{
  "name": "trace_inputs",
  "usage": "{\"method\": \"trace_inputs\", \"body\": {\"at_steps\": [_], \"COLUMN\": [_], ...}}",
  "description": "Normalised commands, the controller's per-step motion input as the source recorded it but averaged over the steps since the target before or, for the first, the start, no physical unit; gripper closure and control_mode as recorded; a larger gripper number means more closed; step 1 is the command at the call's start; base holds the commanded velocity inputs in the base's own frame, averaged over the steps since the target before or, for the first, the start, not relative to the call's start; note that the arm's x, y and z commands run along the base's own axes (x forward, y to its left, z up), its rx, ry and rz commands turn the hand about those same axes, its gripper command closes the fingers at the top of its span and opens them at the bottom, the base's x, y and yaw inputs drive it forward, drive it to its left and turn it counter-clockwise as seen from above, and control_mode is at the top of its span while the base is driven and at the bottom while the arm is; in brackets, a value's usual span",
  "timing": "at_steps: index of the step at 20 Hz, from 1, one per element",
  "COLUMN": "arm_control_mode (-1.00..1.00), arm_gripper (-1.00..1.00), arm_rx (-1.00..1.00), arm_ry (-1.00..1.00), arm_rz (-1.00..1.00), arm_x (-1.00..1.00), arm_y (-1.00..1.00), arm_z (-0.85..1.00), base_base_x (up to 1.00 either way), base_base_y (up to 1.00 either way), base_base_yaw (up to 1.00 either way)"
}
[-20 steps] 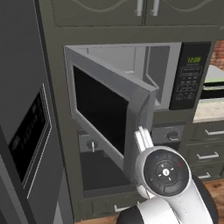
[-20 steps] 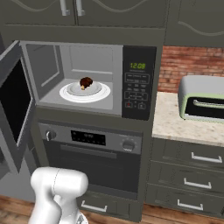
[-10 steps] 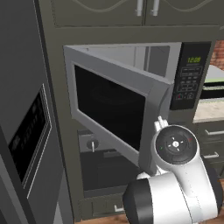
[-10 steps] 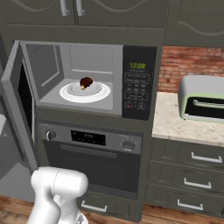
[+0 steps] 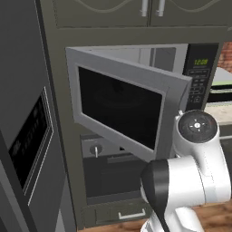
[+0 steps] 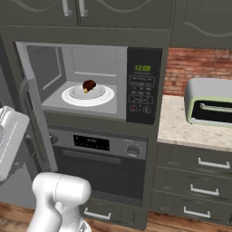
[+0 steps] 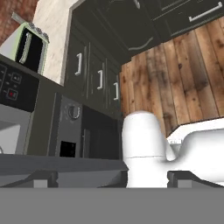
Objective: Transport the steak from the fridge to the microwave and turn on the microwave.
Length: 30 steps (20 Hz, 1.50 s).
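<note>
The gripper (image 7: 111,177) shows as two small dark fingertips (image 7: 41,178) set well apart with nothing between them, so it is spread wide and empty; its edge is cut off at the bottom. The silver-framed dark-window microwave door (image 5: 124,108) stands half swung and hides most of the grey cavity from the left. From the right, the small dark reddish-brown steak (image 6: 89,85) lies at the centre of the white round turntable (image 6: 72,95) inside the built-in microwave (image 6: 95,81). A small pale-green toaster oven (image 6: 210,102) sits on the speckled worktop (image 6: 181,129), by its back edge, and the tall grey fridge (image 5: 22,136) stands left of the microwave
</note>
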Motion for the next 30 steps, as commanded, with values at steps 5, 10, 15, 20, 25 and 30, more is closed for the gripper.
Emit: {"method": "trace_inputs", "body": {"at_steps": [5,10,15,20,25,30], "arm_control_mode": [-1.00,-1.00,-1.00,-1.00,-1.00,-1.00], "arm_gripper": [-1.00,-1.00,-1.00,-1.00,-1.00,-1.00], "arm_rx": [-0.01,0.00,0.00,0.00,0.00,0.00], "arm_ry": [-0.02,-0.02,0.00,0.00,0.00,0.00], "arm_rz": [0.00,0.00,0.00,0.00,0.00,0.00], "arm_x": [0.48,0.57,0.67,0.78,0.82,0.81], "arm_y": [-0.24,-0.21,-0.22,-0.19,-0.12,-0.01], "arm_z": [-0.06,-0.05,-0.09,-0.12,-0.09,-0.02], "base_base_x": [0.00,0.00,0.00,0.00,0.00,0.00], "base_base_y": [0.00,0.00,0.00,0.00,0.00,0.00], "base_base_yaw": [0.00,0.00,0.00,0.00,0.00,0.00]}}
